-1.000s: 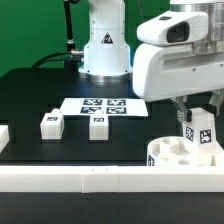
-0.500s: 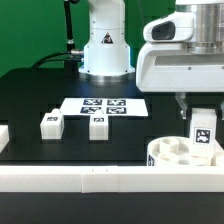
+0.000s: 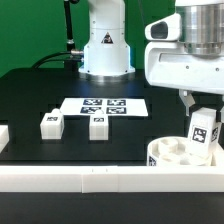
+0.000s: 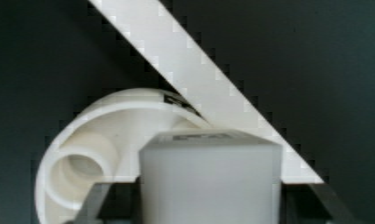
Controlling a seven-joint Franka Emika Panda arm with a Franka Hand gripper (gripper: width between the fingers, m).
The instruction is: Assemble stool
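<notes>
The round white seat (image 3: 180,156) lies holes-up at the exterior view's right, against the white border rail. My gripper (image 3: 204,120) is shut on a white blocky leg (image 3: 204,134) with a square tag and holds it upright over the seat's right side. In the wrist view the leg (image 4: 207,180) fills the space between the dark fingers (image 4: 109,205), with the seat's curved rim (image 4: 86,140) beyond it. Two more tagged legs (image 3: 51,123) (image 3: 98,126) lie on the black table at the left and middle.
The marker board (image 3: 104,105) lies flat behind the two loose legs. The long white border rail (image 3: 75,178) runs along the table's front edge and shows as a slanted white bar in the wrist view (image 4: 175,55). The robot base (image 3: 105,45) stands at the back.
My gripper has moved toward the exterior view's right with the leg in it. The seat and the two loose legs have not moved.
</notes>
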